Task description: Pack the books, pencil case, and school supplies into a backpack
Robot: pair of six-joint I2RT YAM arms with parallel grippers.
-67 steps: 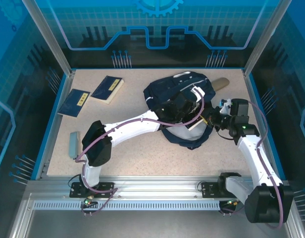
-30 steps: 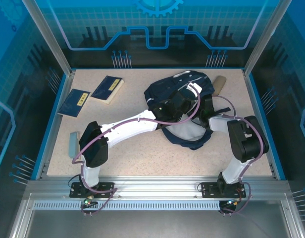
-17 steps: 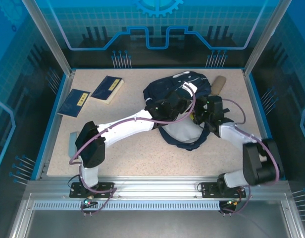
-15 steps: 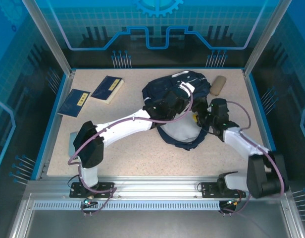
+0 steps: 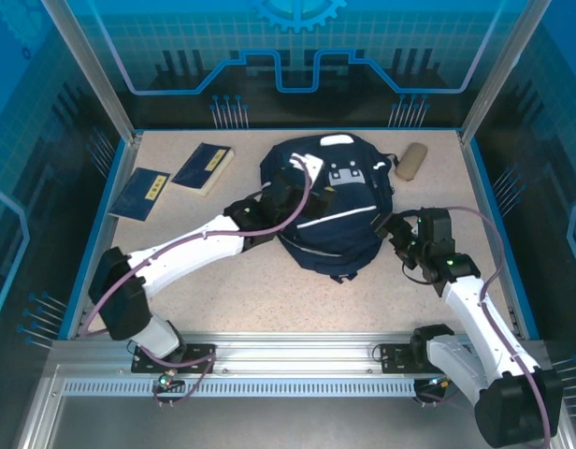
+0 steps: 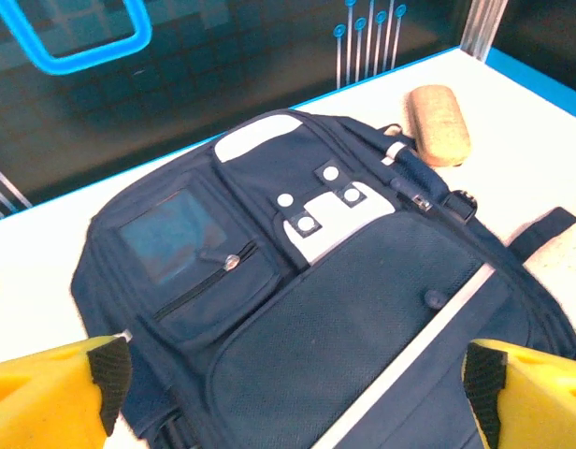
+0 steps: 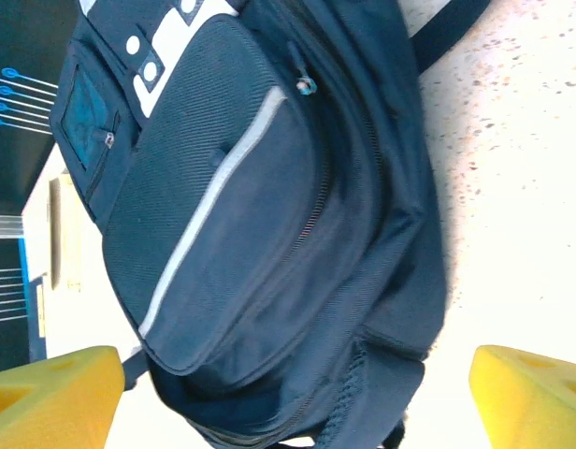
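Note:
The navy backpack (image 5: 337, 208) lies flat at the table's middle back, front pocket and white stripe facing up, and I see no opening in it. My left gripper (image 5: 302, 190) hovers over its left side, open, with the backpack (image 6: 316, 281) below the empty gap between its fingers (image 6: 54, 393). My right gripper (image 5: 394, 230) stands open just off the bag's right edge, facing the backpack (image 7: 269, 224), with nothing held. The tan pencil case (image 5: 411, 161) lies to the right of the bag's top; it is the pencil case (image 6: 439, 137) at the upper right in the left wrist view. Two navy books (image 5: 141, 194) (image 5: 204, 168) lie at the back left.
The speckled table (image 5: 269, 290) is walled by a blue rim and glass panels. A dark strap (image 6: 545, 227) trails from the backpack's right side. My left arm's elbow (image 5: 120, 292) reaches out to the table's left edge.
Both grippers have opened and let go of the backpack, which has dropped flat and closed with its front up. Both arms have drawn back from it, the left elbow swinging left.

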